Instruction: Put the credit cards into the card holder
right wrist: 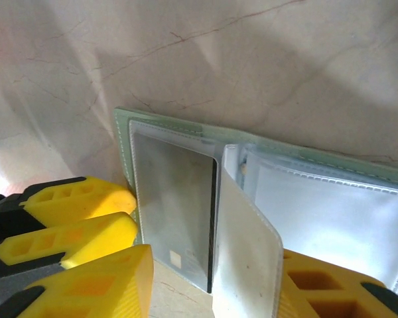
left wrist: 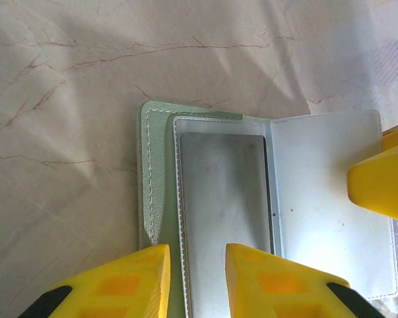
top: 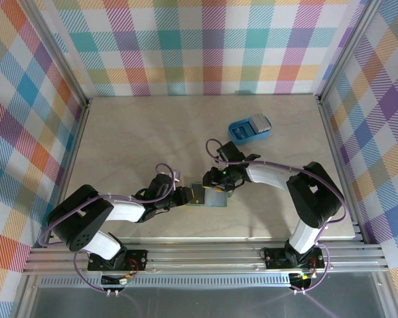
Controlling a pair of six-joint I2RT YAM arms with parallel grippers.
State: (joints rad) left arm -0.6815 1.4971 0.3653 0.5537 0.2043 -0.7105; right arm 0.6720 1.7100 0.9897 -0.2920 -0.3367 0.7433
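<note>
The sage-green card holder (top: 211, 197) lies open on the table between both arms. A grey card (left wrist: 222, 199) sits in its left clear sleeve (right wrist: 176, 199), chip end toward me. My left gripper (left wrist: 196, 281) stands over the holder's (left wrist: 152, 172) near left edge, jaws a little apart, pinching nothing. In the right wrist view its fingers (right wrist: 86, 202) touch that edge. My right gripper (right wrist: 215, 262) is open around a raised clear sleeve flap (right wrist: 249, 252), which leans on its right finger (left wrist: 385, 182). Nothing is pinched.
A bright blue tray (top: 242, 132) stands at the back right of the table with a grey-white card (top: 260, 122) on it. Checked walls close in the table on three sides. Both arms (top: 272, 173) crowd the middle near the front edge.
</note>
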